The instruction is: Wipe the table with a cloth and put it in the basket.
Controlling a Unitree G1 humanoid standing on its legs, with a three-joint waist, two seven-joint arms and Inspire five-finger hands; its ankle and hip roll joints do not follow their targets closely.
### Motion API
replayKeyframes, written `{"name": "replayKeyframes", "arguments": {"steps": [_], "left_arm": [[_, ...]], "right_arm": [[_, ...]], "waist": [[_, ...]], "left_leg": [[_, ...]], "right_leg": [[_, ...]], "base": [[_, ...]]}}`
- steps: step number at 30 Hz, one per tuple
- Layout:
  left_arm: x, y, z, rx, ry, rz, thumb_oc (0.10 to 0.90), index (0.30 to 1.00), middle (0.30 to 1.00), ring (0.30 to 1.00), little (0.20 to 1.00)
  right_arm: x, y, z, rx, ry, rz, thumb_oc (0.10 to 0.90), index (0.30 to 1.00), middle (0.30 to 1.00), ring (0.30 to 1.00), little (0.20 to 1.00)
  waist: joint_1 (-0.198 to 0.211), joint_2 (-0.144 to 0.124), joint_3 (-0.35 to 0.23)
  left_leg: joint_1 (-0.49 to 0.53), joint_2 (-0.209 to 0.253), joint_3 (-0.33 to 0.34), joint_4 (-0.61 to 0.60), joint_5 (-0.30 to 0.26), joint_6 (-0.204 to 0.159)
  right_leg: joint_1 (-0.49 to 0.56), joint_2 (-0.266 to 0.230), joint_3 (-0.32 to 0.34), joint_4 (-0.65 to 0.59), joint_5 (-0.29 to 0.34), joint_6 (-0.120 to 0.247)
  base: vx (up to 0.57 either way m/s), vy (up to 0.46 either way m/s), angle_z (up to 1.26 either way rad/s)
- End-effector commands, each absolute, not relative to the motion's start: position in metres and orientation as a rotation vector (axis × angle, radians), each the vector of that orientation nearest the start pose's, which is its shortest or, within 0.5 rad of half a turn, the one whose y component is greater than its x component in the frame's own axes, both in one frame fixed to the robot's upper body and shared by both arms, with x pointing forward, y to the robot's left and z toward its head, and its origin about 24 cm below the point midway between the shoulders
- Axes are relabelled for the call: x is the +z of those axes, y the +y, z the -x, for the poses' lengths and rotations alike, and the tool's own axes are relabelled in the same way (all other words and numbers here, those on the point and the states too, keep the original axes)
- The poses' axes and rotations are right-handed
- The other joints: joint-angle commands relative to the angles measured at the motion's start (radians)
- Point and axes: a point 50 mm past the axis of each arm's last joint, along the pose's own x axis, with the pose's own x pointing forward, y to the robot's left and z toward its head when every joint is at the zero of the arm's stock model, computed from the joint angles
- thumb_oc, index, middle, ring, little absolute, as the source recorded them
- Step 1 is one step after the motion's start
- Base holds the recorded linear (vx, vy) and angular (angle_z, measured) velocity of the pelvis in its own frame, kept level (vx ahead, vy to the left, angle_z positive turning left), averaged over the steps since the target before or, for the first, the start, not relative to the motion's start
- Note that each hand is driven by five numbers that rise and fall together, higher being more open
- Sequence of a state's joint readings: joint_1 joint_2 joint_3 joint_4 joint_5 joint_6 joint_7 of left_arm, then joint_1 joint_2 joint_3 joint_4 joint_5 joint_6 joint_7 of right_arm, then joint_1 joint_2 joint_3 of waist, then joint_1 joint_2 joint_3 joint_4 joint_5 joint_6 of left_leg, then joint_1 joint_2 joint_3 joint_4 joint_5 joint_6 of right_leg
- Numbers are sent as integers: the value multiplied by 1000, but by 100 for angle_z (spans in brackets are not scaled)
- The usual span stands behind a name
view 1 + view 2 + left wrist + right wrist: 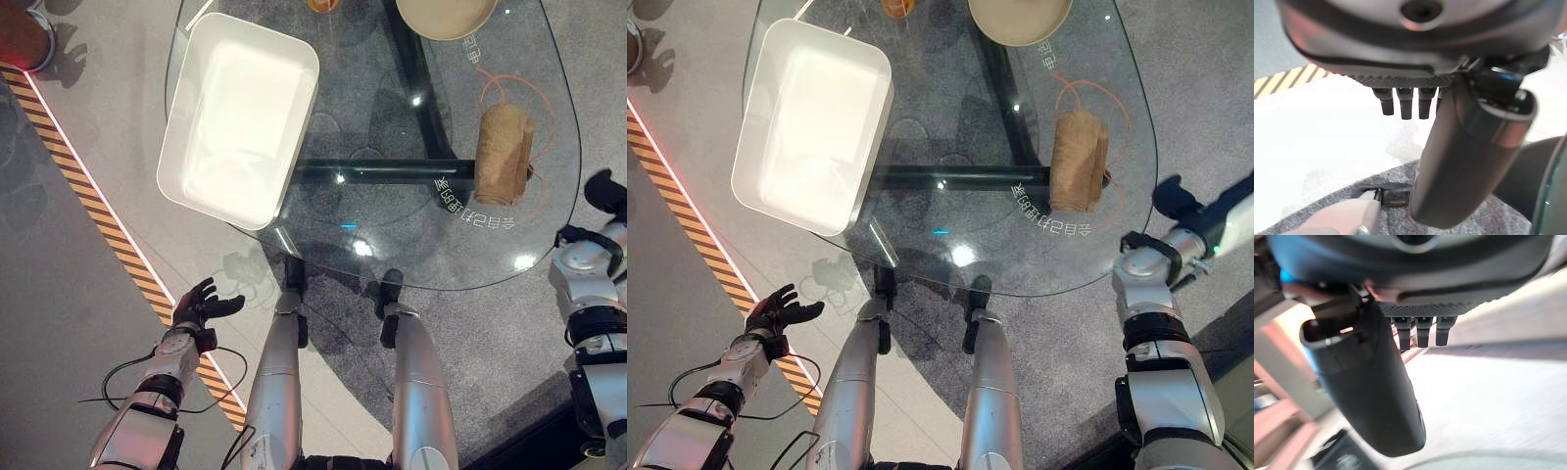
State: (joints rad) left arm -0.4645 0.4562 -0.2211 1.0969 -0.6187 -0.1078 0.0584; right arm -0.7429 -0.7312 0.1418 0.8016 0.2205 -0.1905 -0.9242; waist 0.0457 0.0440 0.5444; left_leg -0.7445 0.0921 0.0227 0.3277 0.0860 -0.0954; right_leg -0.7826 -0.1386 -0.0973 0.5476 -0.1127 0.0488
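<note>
Both hands are empty with fingers relaxed: the left hand hangs low, well short of the glass table, and the right hand is raised out past the table's right edge, away from the rolled cloth. The white basket lies far across from it; a careless reach could push the cloth off the edge.

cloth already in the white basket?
No, the brown cloth lies rolled on the glass table toward the robot's right, apart from the white basket, which holds nothing visible.
</note>
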Motion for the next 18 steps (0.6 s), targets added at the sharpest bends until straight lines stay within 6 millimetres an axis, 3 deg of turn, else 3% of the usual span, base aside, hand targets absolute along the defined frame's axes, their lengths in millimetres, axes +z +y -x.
{"name": "replayKeyframes", "arguments": {"steps": [1, 10, 18], "left_arm": [[-41, 307, -264, 445, 539, 4, 800, 900, 900, 900, 900], [-47, 299, -261, 434, 540, 20, 800, 900, 900, 900, 900], [-50, 292, -262, 424, 540, 21, 800, 900, 900, 900, 900]], "right_arm": [[222, -336, -324, -1169, -569, 456, 800, 900, 900, 900, 900], [241, -301, -333, -1041, -686, 482, 800, 900, 900, 900, 900], [236, -287, -339, -965, -660, 495, 800, 900, 900, 900, 900]], "waist": [[-39, -11, -24], [-40, -2, -24], [-39, 2, -24]], "left_leg": [[15, -48, 5, 70, -119, 32], [23, -54, 14, 58, -116, 33], [28, -56, 23, 50, -115, 36]], "right_leg": [[41, 4, -50, -109, 62, 20], [47, 4, -49, -114, 55, 17], [49, 5, -49, -118, 52, 14]], "base": [[-13, 46, 0], [-1, 11, 0], [0, 9, -1]]}}
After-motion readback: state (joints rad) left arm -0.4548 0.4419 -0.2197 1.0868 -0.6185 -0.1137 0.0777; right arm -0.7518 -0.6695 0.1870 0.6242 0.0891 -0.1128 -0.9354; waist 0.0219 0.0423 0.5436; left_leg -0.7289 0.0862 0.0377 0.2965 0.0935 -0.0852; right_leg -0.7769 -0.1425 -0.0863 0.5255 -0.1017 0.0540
